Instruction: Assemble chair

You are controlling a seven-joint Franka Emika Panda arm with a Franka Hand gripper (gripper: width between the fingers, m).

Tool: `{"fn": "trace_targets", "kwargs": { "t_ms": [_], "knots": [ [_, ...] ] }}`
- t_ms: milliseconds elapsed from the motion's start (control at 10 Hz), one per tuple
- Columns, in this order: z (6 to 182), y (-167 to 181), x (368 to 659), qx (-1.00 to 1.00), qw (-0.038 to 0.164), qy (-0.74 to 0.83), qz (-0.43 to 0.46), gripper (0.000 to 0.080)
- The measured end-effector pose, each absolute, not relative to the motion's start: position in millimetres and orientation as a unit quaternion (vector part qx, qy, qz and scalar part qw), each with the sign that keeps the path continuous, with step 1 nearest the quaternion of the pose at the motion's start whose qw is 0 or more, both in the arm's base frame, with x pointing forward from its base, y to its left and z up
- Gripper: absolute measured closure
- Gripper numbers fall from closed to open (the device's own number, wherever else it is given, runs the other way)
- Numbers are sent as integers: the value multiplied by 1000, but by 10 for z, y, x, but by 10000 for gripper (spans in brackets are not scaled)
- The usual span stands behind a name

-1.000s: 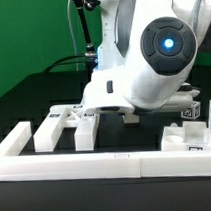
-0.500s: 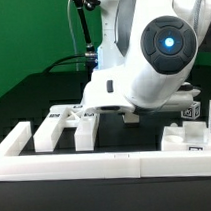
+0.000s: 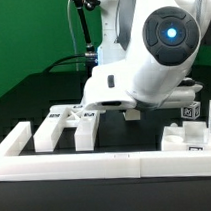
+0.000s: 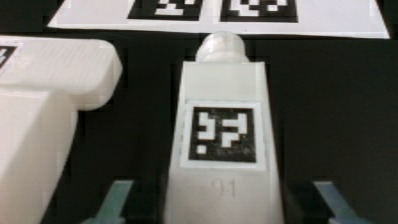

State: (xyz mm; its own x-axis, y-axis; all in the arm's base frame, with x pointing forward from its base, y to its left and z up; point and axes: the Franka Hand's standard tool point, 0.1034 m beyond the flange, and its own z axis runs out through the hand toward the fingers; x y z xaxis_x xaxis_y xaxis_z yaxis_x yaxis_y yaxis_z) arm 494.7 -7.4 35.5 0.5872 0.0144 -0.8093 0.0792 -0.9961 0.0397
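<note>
- In the wrist view the gripper [image 4: 217,203] is clenched on a long white chair bar [image 4: 222,130]: one finger [image 4: 118,200] stands against each long side of the bar, and the bar runs straight away from the fingers.
- A square black-and-white tag [image 4: 222,134] sits on the bar's upper face; beyond the tag, the bar ends in a rounded tip.
- Just beside the bar, apart from it by a dark gap, lies a white blocky chair part [image 4: 54,95].
- Beyond the bar's tip lies the marker board [image 4: 222,12], flat on the black table [image 4: 338,90].
- In the exterior view the robot arm [image 3: 151,61] hides most of the bar; white chair panels [image 3: 65,128] stand toward the exterior view's left of the arm, tagged chair pieces [image 3: 191,134] toward the exterior view's right, and the low white border rail [image 3: 107,163] runs in front.
</note>
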Motion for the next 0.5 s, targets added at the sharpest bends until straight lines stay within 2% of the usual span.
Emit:
{"fn": "trace_targets", "kwargs": {
  "t_ms": [200, 300, 500],
  "knots": [
    [676, -38, 5024, 890, 32, 25, -454, 505],
    [745, -45, 5061, 893, 31, 24, -448, 505],
    [723, -50, 5082, 897, 31, 25, -440, 505]
  ]
}}
